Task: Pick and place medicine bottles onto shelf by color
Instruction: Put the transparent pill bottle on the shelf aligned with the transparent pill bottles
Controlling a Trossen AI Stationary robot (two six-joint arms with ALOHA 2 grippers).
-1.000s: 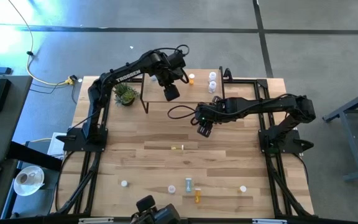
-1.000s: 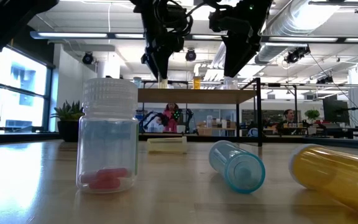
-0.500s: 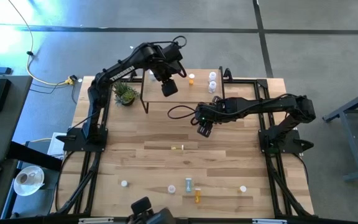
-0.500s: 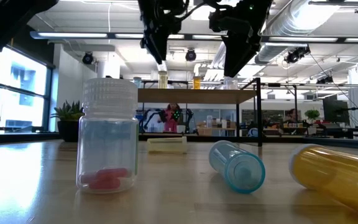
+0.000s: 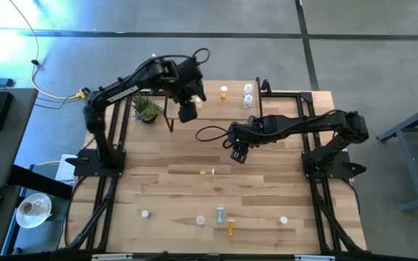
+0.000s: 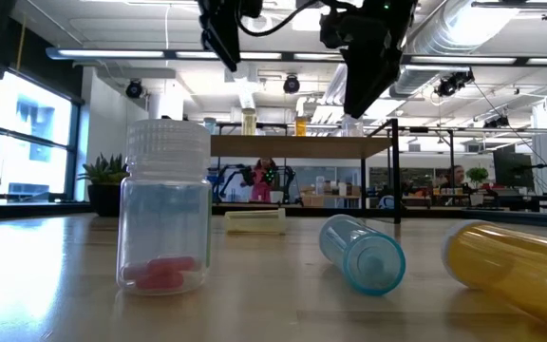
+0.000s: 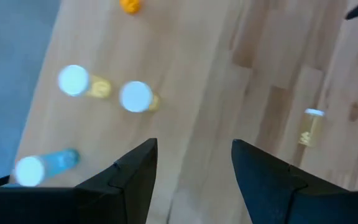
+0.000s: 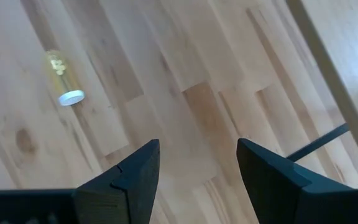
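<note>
The shelf (image 5: 216,103) stands at the table's far middle. On it stand two yellow medicine bottles (image 7: 135,98), a blue one (image 7: 31,169), an orange one (image 5: 224,92) and two white ones (image 5: 248,95). My left gripper (image 7: 194,168) hangs open and empty high above the shelf's left part (image 5: 187,112). My right gripper (image 5: 238,154) is open and empty above the table just in front of the shelf. A yellow bottle (image 8: 64,78) lies on its side on the table beyond the right gripper, toward the near edge (image 5: 207,172).
A small potted plant (image 5: 146,109) stands left of the shelf. Several more bottles sit near the table's front edge: a clear one with red pills (image 6: 164,209), a blue one lying (image 6: 361,252), an orange-yellow one lying (image 6: 516,271), and white-capped ones (image 5: 284,220).
My left gripper has risen from just over the shelf top and drifted toward the table's left, its fingers staying open. A yellow bottle that it hid now stands alone on the shelf.
</note>
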